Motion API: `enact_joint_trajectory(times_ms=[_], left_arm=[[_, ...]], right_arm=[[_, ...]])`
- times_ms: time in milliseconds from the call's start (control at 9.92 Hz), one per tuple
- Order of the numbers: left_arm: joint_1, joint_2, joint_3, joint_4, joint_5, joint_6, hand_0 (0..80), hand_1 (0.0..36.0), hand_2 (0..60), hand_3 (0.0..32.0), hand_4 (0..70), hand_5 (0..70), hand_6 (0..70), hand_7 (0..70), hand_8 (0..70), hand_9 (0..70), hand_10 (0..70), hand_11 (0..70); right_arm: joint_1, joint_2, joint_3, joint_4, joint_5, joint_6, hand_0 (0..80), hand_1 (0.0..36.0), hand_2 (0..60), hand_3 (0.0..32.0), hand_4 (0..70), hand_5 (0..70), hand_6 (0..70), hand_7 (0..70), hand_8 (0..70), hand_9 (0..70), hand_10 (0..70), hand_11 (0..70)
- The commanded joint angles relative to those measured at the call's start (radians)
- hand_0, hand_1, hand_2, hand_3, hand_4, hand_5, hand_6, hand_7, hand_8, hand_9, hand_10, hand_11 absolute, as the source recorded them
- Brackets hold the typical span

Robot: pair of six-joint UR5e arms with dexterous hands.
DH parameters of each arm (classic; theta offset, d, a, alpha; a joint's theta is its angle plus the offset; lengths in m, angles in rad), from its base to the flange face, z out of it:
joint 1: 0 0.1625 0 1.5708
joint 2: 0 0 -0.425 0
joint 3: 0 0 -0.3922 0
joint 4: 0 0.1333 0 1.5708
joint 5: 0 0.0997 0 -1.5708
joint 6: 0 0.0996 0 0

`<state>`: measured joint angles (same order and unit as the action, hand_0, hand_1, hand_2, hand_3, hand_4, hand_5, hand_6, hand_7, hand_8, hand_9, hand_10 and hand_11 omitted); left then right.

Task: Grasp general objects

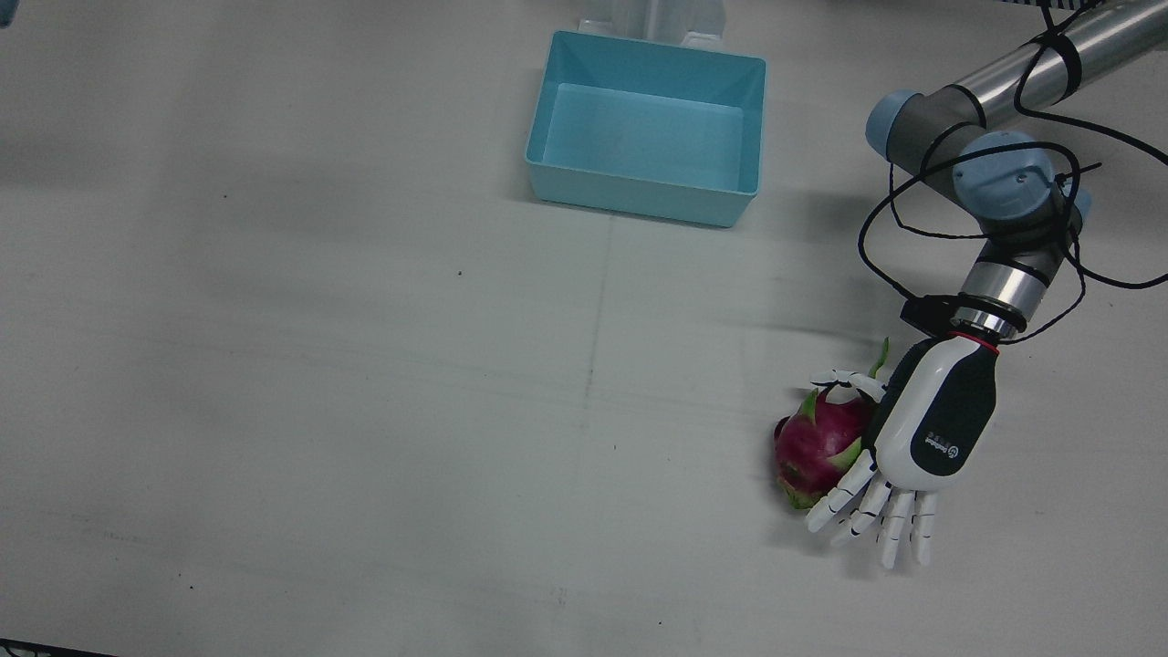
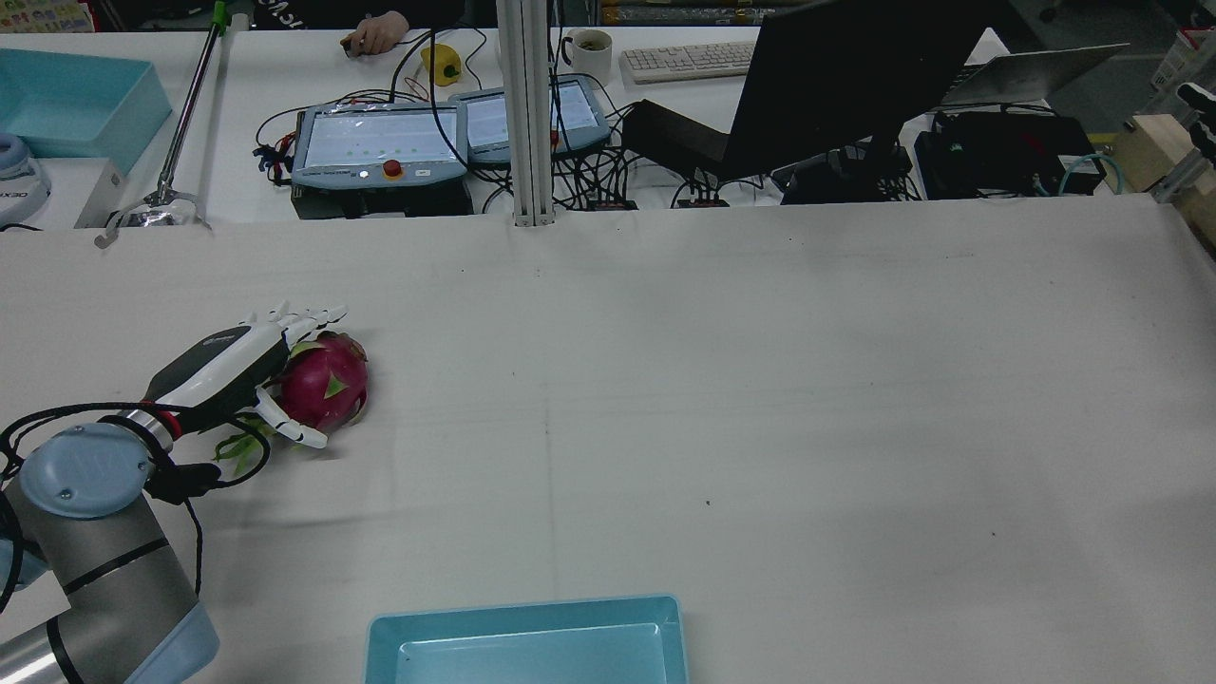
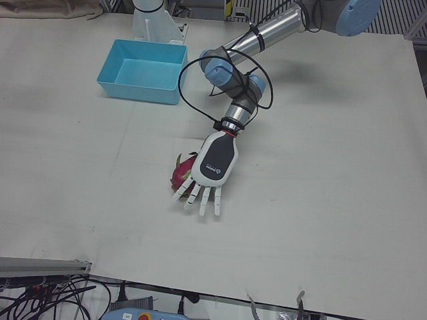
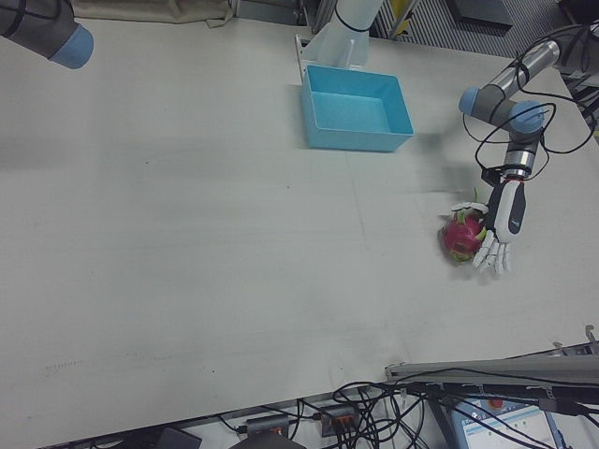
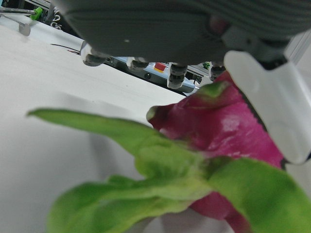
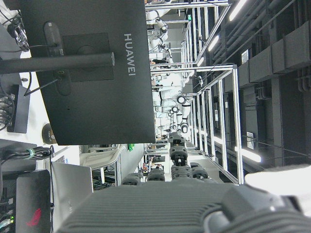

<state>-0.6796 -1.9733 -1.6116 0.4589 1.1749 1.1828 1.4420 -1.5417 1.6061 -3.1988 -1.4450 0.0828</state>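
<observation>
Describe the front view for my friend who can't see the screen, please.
Seen from above, the robot's left hand rests against a pink dragon fruit on a white table, its fingers spread rather than closed. An empty light-blue bin sits farther back.

White table; cluttered desk with monitor behind.

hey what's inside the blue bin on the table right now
Nothing shows inside the blue bin: the front view looks almost straight down onto its bare floor. The dragon fruit lies apart from it on the table, against the left hand. No part of the bin's floor is covered.
</observation>
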Motion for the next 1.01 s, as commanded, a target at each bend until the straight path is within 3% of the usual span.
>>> enact_joint_trajectory(times_ms=[0, 101, 302, 403, 504, 605, 705, 806, 907], left_arm=[[0.009, -0.012, 0.015, 0.000, -0.026, 0.001, 50.7, 19.9, 25.0, 0.0, 17.6, 23.2, 18.3, 44.2, 7.2, 8.3, 0.0, 0.3], [0.011, -0.012, 0.015, 0.000, -0.028, 0.000, 50.4, 17.3, 25.9, 0.0, 30.3, 34.4, 34.4, 68.1, 20.9, 27.3, 4.0, 6.8], [0.012, -0.012, 0.013, -0.002, -0.050, 0.001, 52.6, 16.2, 30.8, 0.0, 53.0, 55.8, 65.7, 70.0, 43.7, 60.2, 19.9, 29.6], [0.012, -0.015, 0.013, -0.002, -0.051, 0.001, 53.5, 15.2, 31.1, 0.0, 63.1, 62.9, 70.0, 70.0, 52.3, 70.0, 26.9, 39.5], [0.012, -0.016, 0.013, -0.003, -0.051, 0.001, 53.7, 13.0, 30.6, 0.0, 70.0, 70.0, 70.0, 70.0, 61.4, 70.0, 34.9, 49.4], [0.012, -0.016, 0.015, -0.005, -0.049, 0.003, 53.9, 11.6, 32.3, 0.0, 70.0, 70.0, 70.0, 70.0, 67.9, 70.0, 42.1, 58.7], [0.012, -0.018, 0.013, -0.005, -0.044, -0.002, 53.5, 11.2, 40.0, 0.0, 70.0, 70.0, 70.0, 70.0, 70.0, 70.0, 50.3, 70.0], [0.009, -0.018, 0.006, -0.003, -0.031, -0.006, 52.8, 10.9, 45.6, 0.0, 70.0, 70.0, 70.0, 70.0, 70.0, 70.0, 57.2, 70.0], [0.005, -0.024, 0.005, -0.006, 0.018, -0.008, 52.0, 10.3, 52.7, 0.0, 70.0, 70.0, 70.0, 70.0, 70.0, 70.0, 69.7, 70.0]], right_arm=[[0.000, 0.000, 0.000, 0.000, 0.000, 0.000, 0.0, 0.0, 0.0, 0.0, 0.0, 0.0, 0.0, 0.0, 0.0, 0.0, 0.0, 0.0], [0.000, 0.000, 0.000, 0.000, 0.000, 0.000, 0.0, 0.0, 0.0, 0.0, 0.0, 0.0, 0.0, 0.0, 0.0, 0.0, 0.0, 0.0], [0.000, 0.000, 0.000, -0.001, 0.000, 0.000, 0.0, 0.0, 0.0, 0.0, 0.0, 0.0, 0.0, 0.0, 0.0, 0.0, 0.0, 0.0], [0.000, 0.000, 0.000, -0.001, 0.000, 0.000, 0.0, 0.0, 0.0, 0.0, 0.0, 0.0, 0.0, 0.0, 0.0, 0.0, 0.0, 0.0], [0.000, 0.000, 0.000, 0.000, 0.000, 0.000, 0.0, 0.0, 0.0, 0.0, 0.0, 0.0, 0.0, 0.0, 0.0, 0.0, 0.0, 0.0], [0.000, 0.000, 0.000, -0.001, 0.000, 0.000, 0.0, 0.0, 0.0, 0.0, 0.0, 0.0, 0.0, 0.0, 0.0, 0.0, 0.0, 0.0], [0.000, 0.000, 0.000, 0.000, 0.000, 0.000, 0.0, 0.0, 0.0, 0.0, 0.0, 0.0, 0.0, 0.0, 0.0, 0.0, 0.0, 0.0], [0.000, 0.000, 0.000, -0.001, 0.000, 0.000, 0.0, 0.0, 0.0, 0.0, 0.0, 0.0, 0.0, 0.0, 0.0, 0.0, 0.0, 0.0], [0.000, 0.000, 0.000, 0.000, 0.000, 0.000, 0.0, 0.0, 0.0, 0.0, 0.0, 0.0, 0.0, 0.0, 0.0, 0.0, 0.0, 0.0]])
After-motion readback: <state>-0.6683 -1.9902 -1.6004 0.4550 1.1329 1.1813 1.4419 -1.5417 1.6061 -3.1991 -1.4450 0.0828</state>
